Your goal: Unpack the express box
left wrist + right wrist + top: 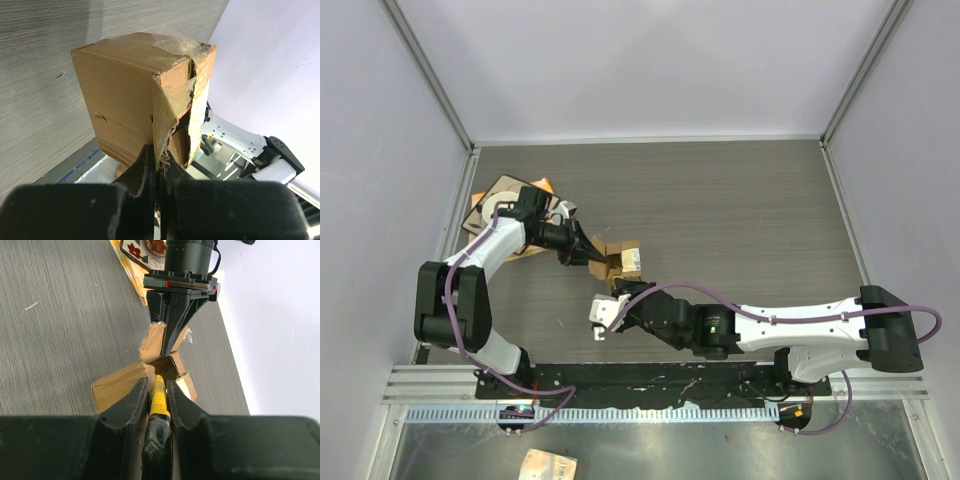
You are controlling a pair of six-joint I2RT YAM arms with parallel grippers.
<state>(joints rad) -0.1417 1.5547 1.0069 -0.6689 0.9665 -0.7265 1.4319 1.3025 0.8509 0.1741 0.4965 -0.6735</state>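
The express box (625,262) is a small brown cardboard parcel held above the table, with its top torn open and a white label on its right side. My left gripper (597,256) is shut on a torn flap at the box's left edge; in the left wrist view the fingers (158,152) pinch the ragged cardboard of the box (125,95). My right gripper (616,292) is just in front of the box. It is shut on a yellow utility knife (159,397), whose tip points into the opening of the box (120,385). The left gripper (170,347) shows beyond it.
A flat brown-and-orange card with a white cup (505,200) lies at the back left under the left arm; it also shows in the right wrist view (135,260). White walls enclose the table. A brown piece (548,463) lies below the front rail.
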